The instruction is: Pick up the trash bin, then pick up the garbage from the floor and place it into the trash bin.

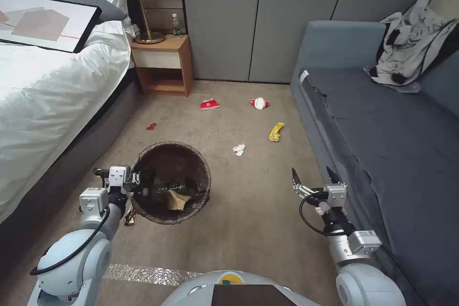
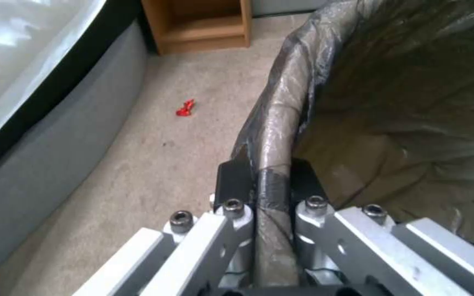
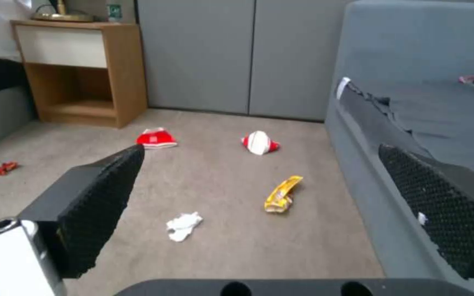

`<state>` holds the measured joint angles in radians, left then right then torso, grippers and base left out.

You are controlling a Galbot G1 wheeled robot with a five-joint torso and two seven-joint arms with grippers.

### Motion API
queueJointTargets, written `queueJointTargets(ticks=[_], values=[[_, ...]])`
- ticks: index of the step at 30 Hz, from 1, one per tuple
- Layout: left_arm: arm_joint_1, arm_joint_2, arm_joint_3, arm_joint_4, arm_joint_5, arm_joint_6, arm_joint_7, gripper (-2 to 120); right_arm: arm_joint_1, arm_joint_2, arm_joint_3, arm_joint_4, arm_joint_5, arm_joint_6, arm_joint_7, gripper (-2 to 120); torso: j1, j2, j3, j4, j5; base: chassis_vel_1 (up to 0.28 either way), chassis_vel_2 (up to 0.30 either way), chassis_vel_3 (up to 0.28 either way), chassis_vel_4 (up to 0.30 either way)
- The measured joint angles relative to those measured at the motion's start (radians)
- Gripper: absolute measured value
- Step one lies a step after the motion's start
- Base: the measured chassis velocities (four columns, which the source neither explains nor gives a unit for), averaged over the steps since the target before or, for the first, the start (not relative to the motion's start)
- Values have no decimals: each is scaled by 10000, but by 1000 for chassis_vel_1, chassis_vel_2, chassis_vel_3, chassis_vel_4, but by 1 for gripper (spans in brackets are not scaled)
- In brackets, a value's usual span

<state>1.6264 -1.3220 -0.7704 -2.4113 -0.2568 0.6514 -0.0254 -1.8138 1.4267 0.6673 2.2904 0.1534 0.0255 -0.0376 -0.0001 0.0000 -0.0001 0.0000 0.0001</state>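
The round plastic trash bin lined with a dark bag hangs at seven o'clock, my left pincer clamped on its rim. My right pincer gapes at five o'clock. That thin grip could slip on the bag, spilling the bin.

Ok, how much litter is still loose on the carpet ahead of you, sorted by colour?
Red-and-white packets: 2
Yellow wrapper: 1
White tissue: 1
Small red scrap: 1
Total: 5 on open carpet. A foil wrapper also lies beside the trash bin, which the left gripper holds by its rim.
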Motion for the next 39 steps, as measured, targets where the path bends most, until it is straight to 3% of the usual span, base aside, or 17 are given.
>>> queueJointTargets(ticks=[39], values=[[-44, -18, 25, 82, -11, -28, 10, 3, 164, -41, -313, 16, 64, -273, 85, 100, 1, -1, 2, -1, -1, -128, 134, 127, -129]])
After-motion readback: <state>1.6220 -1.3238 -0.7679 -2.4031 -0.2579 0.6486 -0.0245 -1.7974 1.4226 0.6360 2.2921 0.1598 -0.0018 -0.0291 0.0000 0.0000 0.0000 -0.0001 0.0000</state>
